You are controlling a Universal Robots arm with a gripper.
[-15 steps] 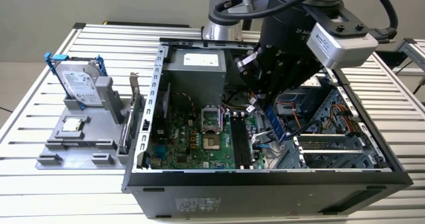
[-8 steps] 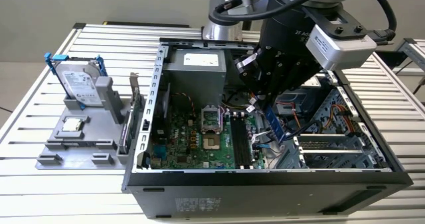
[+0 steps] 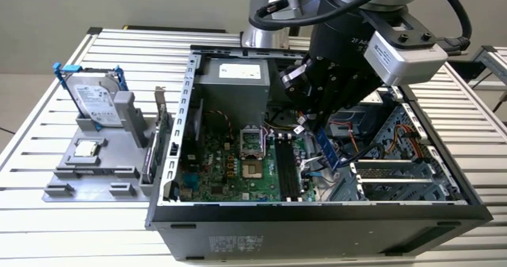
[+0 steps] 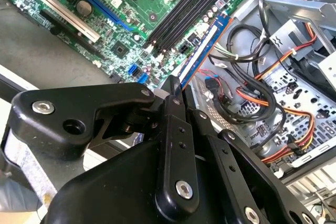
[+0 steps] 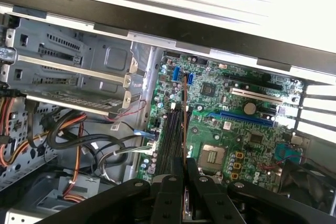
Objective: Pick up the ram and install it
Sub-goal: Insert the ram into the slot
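Observation:
My gripper point(image 3: 315, 124) is inside the open computer case point(image 3: 182, 130), shut on the ram point(image 3: 327, 153). The ram is a narrow blue stick that slopes down from the fingers. In the exterior view its lower end hangs just to the right of the black memory slots point(image 3: 288, 169), above the motherboard point(image 3: 230, 172). In the second wrist view the ram point(image 4: 203, 48) runs out from my gripper point(image 4: 173, 90) alongside the slots point(image 4: 184, 11), close to the board's edge. In the first wrist view the ram point(image 5: 184, 121) shows edge-on over the slots point(image 5: 173, 140), ahead of my gripper point(image 5: 185, 169).
Bundled cables point(image 3: 348, 130) and a metal drive cage point(image 3: 396, 178) lie to the exterior view's right of the ram. The processor socket point(image 3: 249, 141) sits left of the slots. Outside the case, a grey fixture point(image 3: 79, 178) holds a hard drive point(image 3: 95, 101), a square chip point(image 3: 85, 149) and an upright card point(image 3: 158, 139).

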